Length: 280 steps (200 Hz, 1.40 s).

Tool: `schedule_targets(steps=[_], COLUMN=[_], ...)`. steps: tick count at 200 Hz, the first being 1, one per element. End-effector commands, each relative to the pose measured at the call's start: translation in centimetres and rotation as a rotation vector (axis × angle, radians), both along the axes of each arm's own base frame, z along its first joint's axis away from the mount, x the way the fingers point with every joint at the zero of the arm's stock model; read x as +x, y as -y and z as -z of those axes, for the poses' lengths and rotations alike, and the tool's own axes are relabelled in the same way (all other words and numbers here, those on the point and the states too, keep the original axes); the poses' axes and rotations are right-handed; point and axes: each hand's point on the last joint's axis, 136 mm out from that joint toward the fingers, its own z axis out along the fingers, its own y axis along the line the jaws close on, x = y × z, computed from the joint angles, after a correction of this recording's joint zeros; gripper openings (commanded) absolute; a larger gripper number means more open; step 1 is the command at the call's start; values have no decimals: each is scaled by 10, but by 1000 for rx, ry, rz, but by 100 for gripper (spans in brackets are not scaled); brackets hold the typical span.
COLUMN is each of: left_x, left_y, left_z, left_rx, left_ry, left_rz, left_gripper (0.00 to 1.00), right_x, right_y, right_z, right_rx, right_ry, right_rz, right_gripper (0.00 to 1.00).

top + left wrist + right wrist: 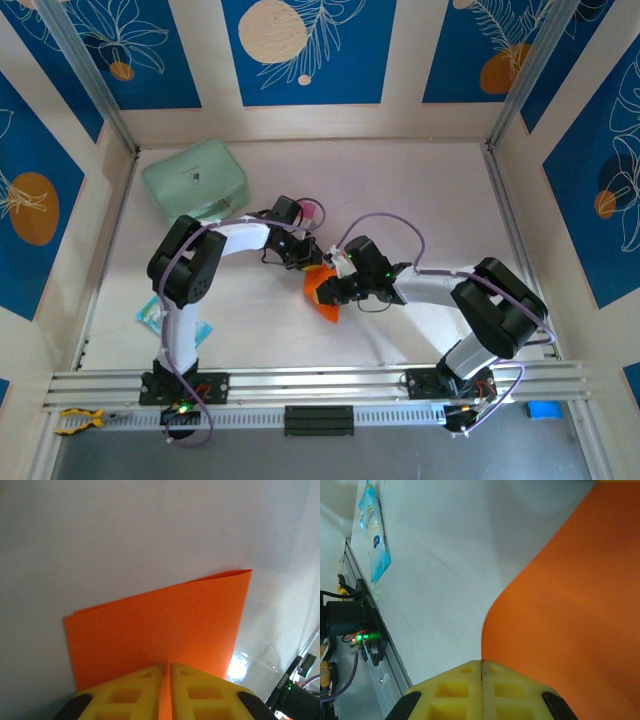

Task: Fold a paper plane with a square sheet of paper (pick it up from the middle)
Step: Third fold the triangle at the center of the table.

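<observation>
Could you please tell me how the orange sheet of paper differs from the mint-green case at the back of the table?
The square sheet of paper is bright orange; the mint-green case is pale green. The sheet is thin and doubled over; the case is a bulky, rounded box. The sheet is pinched in the right gripper; the case rests on the table.

Both my arms bent inward, tools almost tip to tip.
My left tool [308, 258] had its yellow fingers [132, 692] closing on the orange paper [160, 620]; my right tool [335, 287] was clamped on the same paper from the opposite side.
</observation>
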Motion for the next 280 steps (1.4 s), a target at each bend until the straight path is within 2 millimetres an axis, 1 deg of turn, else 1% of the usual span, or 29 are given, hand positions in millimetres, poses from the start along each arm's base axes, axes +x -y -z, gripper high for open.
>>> schedule_targets(steps=[1,26,75,135,192,235,280], left_x=[-10,-14,-13,-14,-13,-12,-12], left_y=[-9,-15,-16,-17,-17,-16,-16], left_z=[19,25,20,19,17,16,16], left_rx=[87,118,124,126,124,123,122], left_ry=[-12,-13,-2,0,5,4,2], left_rz=[40,47,49,41,38,36,35], left_gripper=[15,14,14,15,14,14,13], right_x=[-3,2,15,25,28,32,32], right_y=[3,11,27,38,43,43,41], right_z=[4,9,15,20,30,31,31], right_rx=[-17,-87,-220,-315,-379,-397,-396], right_ry=[-14,12,67,100,94,93,87], right_rz=[-14,-2,22,48,66,77,69], right_gripper=[0,0,0,0,0,0,0])
